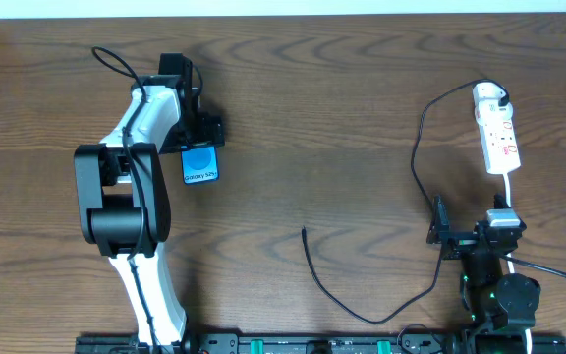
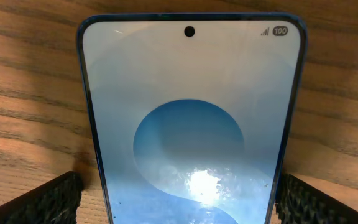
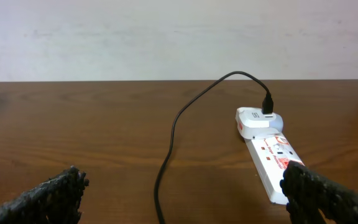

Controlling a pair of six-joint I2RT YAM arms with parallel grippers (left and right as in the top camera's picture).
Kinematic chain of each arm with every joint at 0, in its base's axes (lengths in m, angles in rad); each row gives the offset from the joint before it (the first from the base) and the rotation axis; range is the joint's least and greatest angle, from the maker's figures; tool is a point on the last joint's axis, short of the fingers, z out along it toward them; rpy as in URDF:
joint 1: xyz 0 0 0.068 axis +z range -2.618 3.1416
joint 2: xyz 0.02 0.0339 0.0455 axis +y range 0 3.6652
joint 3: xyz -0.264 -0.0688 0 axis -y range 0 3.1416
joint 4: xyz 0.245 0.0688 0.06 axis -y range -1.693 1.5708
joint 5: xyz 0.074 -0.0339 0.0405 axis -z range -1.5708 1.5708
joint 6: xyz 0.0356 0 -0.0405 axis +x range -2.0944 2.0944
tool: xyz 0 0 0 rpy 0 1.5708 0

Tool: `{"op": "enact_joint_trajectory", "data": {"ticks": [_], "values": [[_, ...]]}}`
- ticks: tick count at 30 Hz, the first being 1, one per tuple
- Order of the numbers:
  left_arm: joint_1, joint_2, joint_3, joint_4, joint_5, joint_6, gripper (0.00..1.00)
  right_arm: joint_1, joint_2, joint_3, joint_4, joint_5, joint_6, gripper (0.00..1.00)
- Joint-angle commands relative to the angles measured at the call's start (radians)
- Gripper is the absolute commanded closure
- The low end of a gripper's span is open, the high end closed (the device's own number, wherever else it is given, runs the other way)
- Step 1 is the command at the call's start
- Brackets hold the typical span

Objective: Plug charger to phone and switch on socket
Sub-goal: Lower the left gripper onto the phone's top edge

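The phone (image 1: 201, 164) lies flat on the table with its blue screen up, and it fills the left wrist view (image 2: 191, 124). My left gripper (image 1: 200, 146) is open and straddles the phone's middle, with a finger at each long edge. The socket (image 1: 499, 136) is a white power strip at the far right. The charger's white adapter (image 1: 488, 95) sits in its far end. The thin black charger cable (image 1: 416, 167) loops across the table to a free plug tip (image 1: 304, 232). My right gripper (image 1: 465, 231) is open and empty (image 3: 185, 180), just short of the strip (image 3: 271, 157).
The robots' thicker black cables (image 1: 558, 275) lie at the bottom right by the right arm's base. A pale wall (image 3: 166, 37) stands beyond the table's far edge. The left arm's body (image 1: 126, 197) covers the table left of the phone.
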Motion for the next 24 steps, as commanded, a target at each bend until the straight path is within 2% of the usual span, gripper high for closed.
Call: {"op": "enact_joint_trajectory", "data": {"ticks": [1, 24], "values": [[0.001, 0.020, -0.035, -0.003, -0.020, -0.009, 0.02, 0.006, -0.006, -0.002, -0.004, 0.004, 0.006, 0.01], [0.001, 0.020, -0.052, 0.016, -0.019, -0.009, 0.02, 0.006, -0.006, -0.002, -0.004, 0.004, 0.006, 0.01]]}}
